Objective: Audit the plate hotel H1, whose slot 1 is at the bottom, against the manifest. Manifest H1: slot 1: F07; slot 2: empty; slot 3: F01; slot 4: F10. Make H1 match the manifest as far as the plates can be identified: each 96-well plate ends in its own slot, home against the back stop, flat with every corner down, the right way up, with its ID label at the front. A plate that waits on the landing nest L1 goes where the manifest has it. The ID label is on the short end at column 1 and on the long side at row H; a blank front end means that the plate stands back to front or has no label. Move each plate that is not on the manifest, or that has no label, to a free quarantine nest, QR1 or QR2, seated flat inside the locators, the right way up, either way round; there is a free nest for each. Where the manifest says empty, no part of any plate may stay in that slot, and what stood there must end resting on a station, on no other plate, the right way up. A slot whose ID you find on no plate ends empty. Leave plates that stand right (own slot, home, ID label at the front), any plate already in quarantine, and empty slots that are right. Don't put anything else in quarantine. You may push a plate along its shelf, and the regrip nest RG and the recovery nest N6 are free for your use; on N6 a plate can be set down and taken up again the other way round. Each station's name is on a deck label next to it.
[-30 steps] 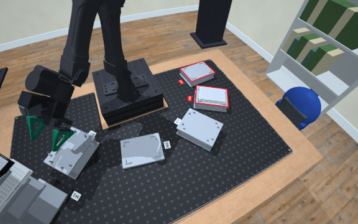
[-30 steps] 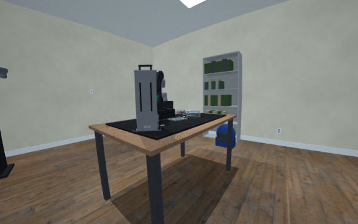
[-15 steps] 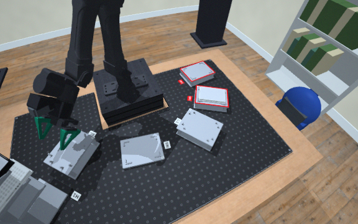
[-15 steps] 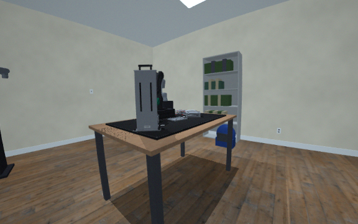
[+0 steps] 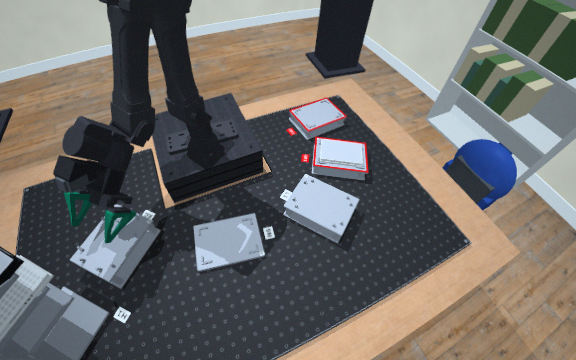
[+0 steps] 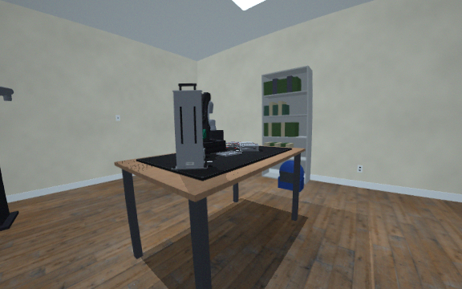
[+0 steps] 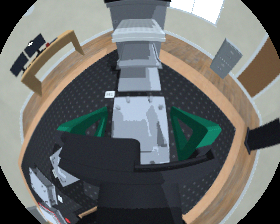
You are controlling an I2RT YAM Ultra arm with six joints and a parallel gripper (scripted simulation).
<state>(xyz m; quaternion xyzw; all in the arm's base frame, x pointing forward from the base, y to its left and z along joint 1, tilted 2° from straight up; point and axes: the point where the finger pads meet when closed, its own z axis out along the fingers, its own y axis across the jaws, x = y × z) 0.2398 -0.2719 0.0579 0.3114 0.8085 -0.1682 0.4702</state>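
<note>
One gripper with green triangular fingers (image 5: 97, 214) hangs above the grey block-shaped landing nest with its bare pale top (image 5: 118, 247), jaws spread as wide as they go and holding nothing. In the top view one finger shows over the nest's back corner, while the other lies off the nest's left edge. The wrist view shows it better: the nest's bare pale top (image 7: 143, 123) runs lengthwise straight away from the camera toward the hotel (image 7: 138, 23), and the two green fingers stand one on each long side of it, so the jaws bracket the nest across its short width. That straddle is what the coming move turns on, I judge: a straight drop should put the fingers on the long sides, and the long axis already points at the hotel's open front.

Beyond the nest from the hotel sit a flat grey nest (image 5: 228, 241), a raised grey block nest (image 5: 321, 207), and two red-rimmed quarantine nests (image 5: 340, 156) (image 5: 317, 116); the nearer one seems to carry a plate. I cannot read any ID label
</note>
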